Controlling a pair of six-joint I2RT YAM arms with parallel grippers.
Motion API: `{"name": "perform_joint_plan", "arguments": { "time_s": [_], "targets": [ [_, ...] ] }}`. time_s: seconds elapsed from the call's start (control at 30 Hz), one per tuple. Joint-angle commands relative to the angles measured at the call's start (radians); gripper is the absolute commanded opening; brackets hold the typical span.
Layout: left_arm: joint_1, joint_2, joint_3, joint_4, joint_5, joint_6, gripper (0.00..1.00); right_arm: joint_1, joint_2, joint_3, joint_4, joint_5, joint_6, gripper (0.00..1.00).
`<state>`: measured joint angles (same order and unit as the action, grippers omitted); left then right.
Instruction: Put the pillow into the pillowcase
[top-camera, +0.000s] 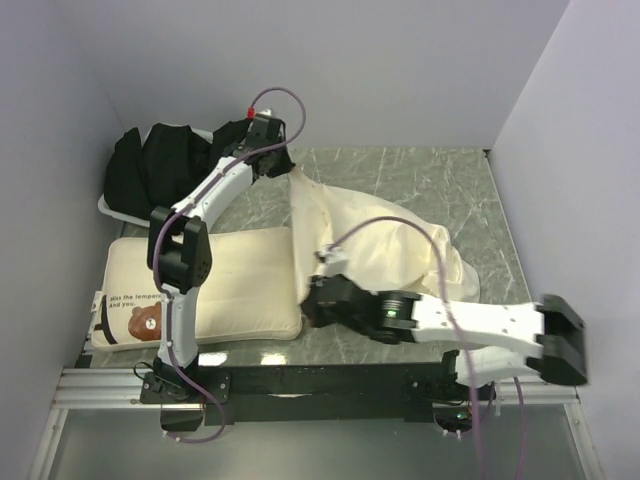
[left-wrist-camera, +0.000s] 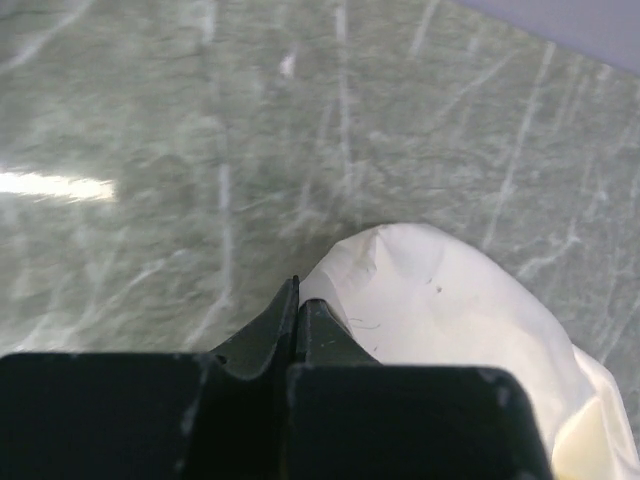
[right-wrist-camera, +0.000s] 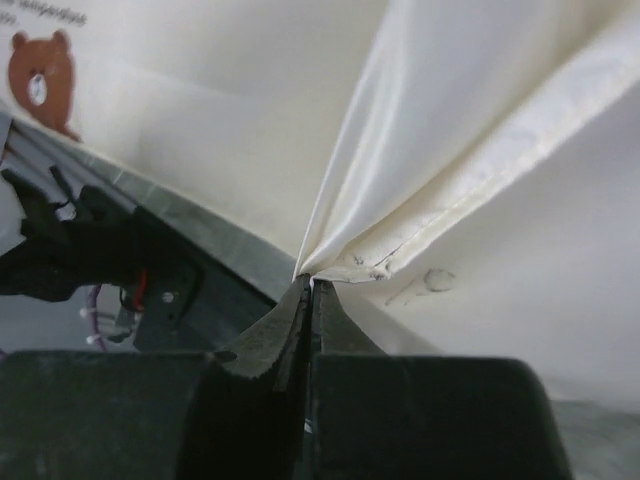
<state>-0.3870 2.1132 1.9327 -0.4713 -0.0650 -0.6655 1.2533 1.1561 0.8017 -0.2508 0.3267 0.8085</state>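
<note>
On the table (top-camera: 400, 170), pillow (top-camera: 230, 285) beside limp pillowcase (top-camera: 390, 250)

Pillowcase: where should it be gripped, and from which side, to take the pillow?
Grip the hemmed mouth edge facing the pillow, one pinch at each end, coming from the pillow side. The pillowcase is limp; its stitched hem should hold a pinch best. Left gripper is shut on the far corner, right gripper on the near hem.
</note>
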Motion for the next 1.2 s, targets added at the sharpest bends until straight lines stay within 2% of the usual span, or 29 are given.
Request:
{"name": "perform_joint_plan", "arguments": {
  "time_s": [0.0, 0.07, 0.17, 0.23, 0.27, 0.3, 0.33, 0.4, 0.43, 0.47, 0.5, 0.57, 0.63, 0.73, 0.83, 0.87, 0.93, 0.97, 1.03, 1.17],
  "targets": [
    [0.099, -0.131, -0.027, 0.105, -0.075, 0.029, 0.01, 0.101, 0.218, 0.262, -0.050, -0.057, -0.048, 0.00],
    [0.106, -0.157, -0.066, 0.114, -0.067, 0.040, 0.01, 0.068, 0.232, 0.289, -0.094, -0.046, -0.057, 0.00],
    [0.105, -0.171, -0.058, 0.128, -0.032, 0.044, 0.01, -0.119, 0.188, 0.278, -0.125, -0.112, -0.075, 0.00],
    [0.096, -0.141, -0.017, 0.123, 0.055, 0.040, 0.01, -0.300, 0.137, 0.316, -0.239, -0.039, -0.097, 0.00],
    [0.086, -0.125, 0.050, 0.120, 0.088, 0.038, 0.01, -0.365, 0.120, 0.344, -0.283, -0.016, -0.124, 0.00],
    [0.076, -0.093, 0.093, 0.109, 0.121, 0.038, 0.01, -0.502, 0.072, 0.414, -0.318, 0.029, -0.143, 0.00],
    [0.044, -0.078, 0.144, 0.103, 0.169, 0.037, 0.01, -0.562, 0.044, 0.453, -0.378, 0.037, -0.159, 0.00],
    [0.004, -0.044, 0.322, 0.096, 0.208, 0.040, 0.01, -0.720, -0.062, 0.580, -0.407, 0.038, -0.202, 0.00],
    [-0.033, -0.041, 0.429, 0.102, 0.220, 0.037, 0.01, -0.753, -0.099, 0.620, -0.407, 0.041, -0.218, 0.00],
    [-0.044, -0.062, 0.458, 0.127, 0.235, 0.023, 0.01, -0.778, -0.133, 0.699, -0.398, 0.038, -0.253, 0.00],
    [-0.044, -0.090, 0.465, 0.169, 0.258, 0.003, 0.01, -0.790, -0.189, 0.733, -0.390, 0.034, -0.271, 0.00],
    [-0.014, -0.212, 0.372, 0.327, 0.258, -0.071, 0.01, -0.792, -0.267, 0.778, -0.345, 0.000, -0.296, 0.00],
    [0.054, -0.295, 0.210, 0.455, 0.243, -0.106, 0.01, -0.790, -0.315, 0.743, -0.267, -0.099, -0.298, 0.00],
    [0.152, -0.358, 0.074, 0.465, 0.269, -0.129, 0.01, -0.790, -0.352, 0.616, -0.216, -0.178, -0.264, 0.00],
    [0.183, -0.361, -0.091, 0.493, 0.335, -0.116, 0.01, -0.784, -0.339, 0.391, -0.133, -0.308, -0.206, 0.00],
    [0.183, -0.367, -0.133, 0.496, 0.330, -0.099, 0.01, -0.757, -0.328, 0.257, -0.102, -0.358, -0.191, 0.00],
    [0.188, -0.380, -0.277, 0.510, 0.294, -0.080, 0.01, -0.688, -0.322, 0.113, 0.008, -0.351, -0.128, 0.00],
    [0.194, -0.384, -0.319, 0.525, 0.283, -0.083, 0.01, -0.595, -0.302, -0.006, 0.043, -0.335, -0.112, 0.00],
    [0.207, -0.377, -0.403, 0.516, 0.265, -0.106, 0.01, -0.513, -0.257, -0.099, 0.109, -0.247, -0.041, 0.00],
    [0.194, -0.276, -0.422, 0.421, 0.260, -0.102, 0.01, -0.502, -0.089, -0.318, 0.293, -0.324, 0.084, 0.00]
  ]
}}
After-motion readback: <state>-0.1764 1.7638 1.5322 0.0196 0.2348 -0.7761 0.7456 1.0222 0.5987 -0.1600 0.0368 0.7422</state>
